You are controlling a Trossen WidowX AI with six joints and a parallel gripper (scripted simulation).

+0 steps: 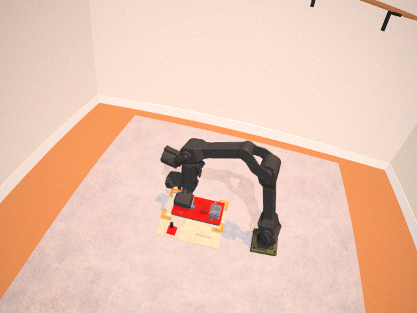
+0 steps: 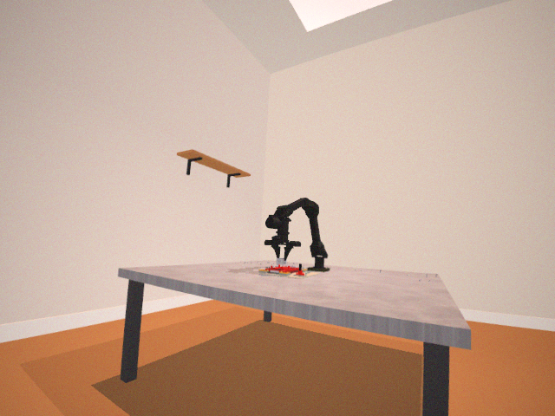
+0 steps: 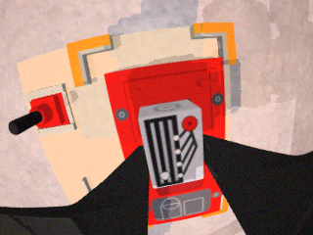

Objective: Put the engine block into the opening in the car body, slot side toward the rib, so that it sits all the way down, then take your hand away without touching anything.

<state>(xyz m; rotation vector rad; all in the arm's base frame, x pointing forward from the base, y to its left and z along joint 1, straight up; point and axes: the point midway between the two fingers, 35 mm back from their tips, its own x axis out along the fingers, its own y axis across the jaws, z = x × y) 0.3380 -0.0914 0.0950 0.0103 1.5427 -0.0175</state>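
My gripper (image 2: 281,259) (image 3: 172,146) is shut on the light grey engine block (image 2: 281,261) (image 3: 170,152), fingers on its two sides. The face toward the wrist camera has black stripes and a red disc. In the exterior view the block hangs a little above the red car body (image 1: 199,217) (image 3: 115,93). The car body lies flat between orange corner brackets. In the wrist view the block covers its middle and hides the opening. In the top view, part of a grey patch shows beside the hand. I cannot make out the rib or the block's slot side.
A small red piece with an upright black knob (image 1: 171,230) (image 3: 57,109) sits beside the car body on the cream board (image 1: 188,238) (image 3: 44,70). Orange corner brackets (image 1: 165,214) (image 3: 75,58) stand around the car body. A thin slot is in the board.
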